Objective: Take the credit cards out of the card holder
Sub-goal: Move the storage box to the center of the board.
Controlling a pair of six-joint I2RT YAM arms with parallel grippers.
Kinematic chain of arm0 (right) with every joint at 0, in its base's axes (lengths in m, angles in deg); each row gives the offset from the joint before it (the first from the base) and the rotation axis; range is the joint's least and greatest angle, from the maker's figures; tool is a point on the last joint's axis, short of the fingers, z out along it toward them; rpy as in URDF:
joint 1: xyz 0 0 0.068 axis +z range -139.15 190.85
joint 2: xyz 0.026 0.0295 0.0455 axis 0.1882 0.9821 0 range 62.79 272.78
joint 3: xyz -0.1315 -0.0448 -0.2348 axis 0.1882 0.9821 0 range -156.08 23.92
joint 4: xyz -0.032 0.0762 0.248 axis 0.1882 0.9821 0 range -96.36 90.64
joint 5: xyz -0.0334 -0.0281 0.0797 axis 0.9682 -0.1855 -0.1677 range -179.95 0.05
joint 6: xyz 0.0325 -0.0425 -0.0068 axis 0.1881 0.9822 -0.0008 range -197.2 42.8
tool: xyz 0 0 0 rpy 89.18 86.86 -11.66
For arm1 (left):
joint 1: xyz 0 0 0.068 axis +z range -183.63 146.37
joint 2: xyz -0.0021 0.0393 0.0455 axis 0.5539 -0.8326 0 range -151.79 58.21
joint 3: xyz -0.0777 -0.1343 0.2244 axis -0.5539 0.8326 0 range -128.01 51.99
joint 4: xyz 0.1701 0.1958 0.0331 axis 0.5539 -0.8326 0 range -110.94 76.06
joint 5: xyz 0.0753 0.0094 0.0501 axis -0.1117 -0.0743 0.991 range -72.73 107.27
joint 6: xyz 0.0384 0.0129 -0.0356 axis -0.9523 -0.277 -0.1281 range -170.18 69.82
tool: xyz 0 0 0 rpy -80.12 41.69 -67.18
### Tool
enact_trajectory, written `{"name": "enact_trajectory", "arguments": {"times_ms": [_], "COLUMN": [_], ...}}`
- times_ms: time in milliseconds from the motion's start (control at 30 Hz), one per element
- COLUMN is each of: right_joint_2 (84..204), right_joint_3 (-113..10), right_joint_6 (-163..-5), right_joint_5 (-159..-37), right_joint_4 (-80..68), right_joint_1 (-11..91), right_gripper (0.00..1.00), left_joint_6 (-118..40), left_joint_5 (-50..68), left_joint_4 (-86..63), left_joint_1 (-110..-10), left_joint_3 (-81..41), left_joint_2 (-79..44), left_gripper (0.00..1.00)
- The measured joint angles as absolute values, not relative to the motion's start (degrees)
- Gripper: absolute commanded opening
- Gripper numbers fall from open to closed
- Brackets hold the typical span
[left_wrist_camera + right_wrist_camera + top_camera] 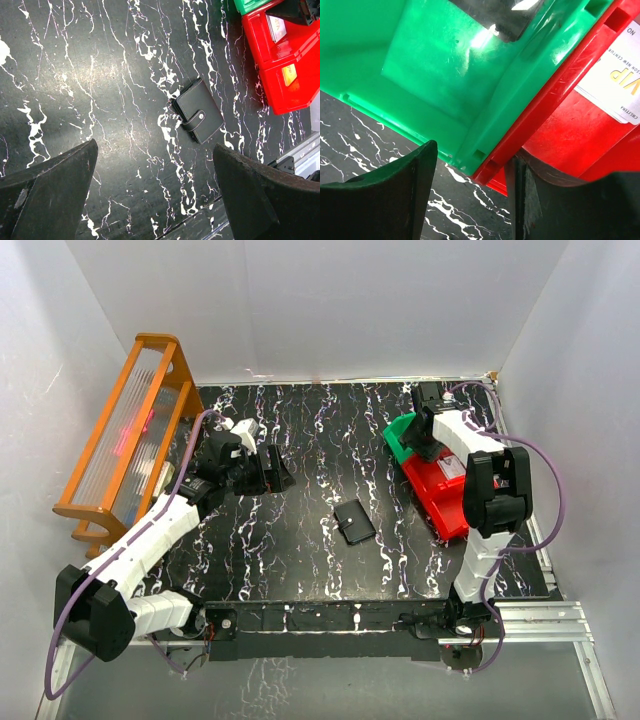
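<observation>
Card holder [354, 521] lies shut mid-table [300, 570] (contents hidden). At least 2 white cards [615, 70], overlapping and cut off, sit in the red bin [555, 135]. Left gripper [155, 150] gapes wide, empty; right gripper [472, 152] is half-spread, empty.

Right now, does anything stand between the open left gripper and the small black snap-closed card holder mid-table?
Nothing visible does: only bare black marbled tabletop lies between the left gripper and the card holder; the red plastic bin and green plastic bin sit farther right.
</observation>
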State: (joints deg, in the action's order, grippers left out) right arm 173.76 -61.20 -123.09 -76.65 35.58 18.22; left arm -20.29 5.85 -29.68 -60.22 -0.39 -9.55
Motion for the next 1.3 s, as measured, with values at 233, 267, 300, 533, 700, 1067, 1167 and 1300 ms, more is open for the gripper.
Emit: {"name": "enact_trajectory", "arguments": {"times_ms": [233, 267, 300, 533, 700, 1067, 1167, 1300], "right_joint_2": [173.13, 173.00, 172.95, 172.95, 172.95, 172.98, 173.24, 173.92], "right_joint_3": [-59.37, -58.95, -58.65, -57.60, -57.66, -63.32, -64.35, -64.81], "right_joint_6": [-122.22, -122.13, -122.09, -121.21, -120.89, -123.73, -125.76, -127.84], "right_joint_5": [-79.58, -79.87, -80.09, -80.74, -80.48, -73.75, -72.00, -70.67], "right_joint_4": [33.54, 33.17, 32.93, 32.43, 32.56, 35.68, 36.67, 37.15], "right_joint_1": [18.36, 18.51, 18.71, 21.11, 23.21, 23.10, 22.79, 22.71], "right_gripper": [0.46, 0.46, 0.46, 0.46, 0.58, 0.62, 0.61, 0.58], "left_joint_6": [-20.10, -20.10, -20.10, -19.92, -19.79, -19.66, -19.66, -19.68], "left_joint_5": [5.81, 5.81, 5.78, 5.67, 5.67, 5.65, 5.63, 5.63], "left_joint_4": [-29.75, -29.75, -29.77, -29.79, -29.84, -30.30, -30.32, -30.45], "left_joint_1": [-60.22, -60.22, -60.22, -60.22, -60.22, -60.22, -60.22, -60.22], "left_joint_3": [-0.39, -0.39, -0.39, -0.39, -0.39, -0.39, -0.39, -0.39], "left_joint_2": [-9.55, -9.55, -9.55, -9.55, -9.40, -8.48, -8.44, -8.42], "left_gripper": [0.99, 0.99, 0.99, 0.99, 0.99, 0.99, 0.99, 0.99]}}
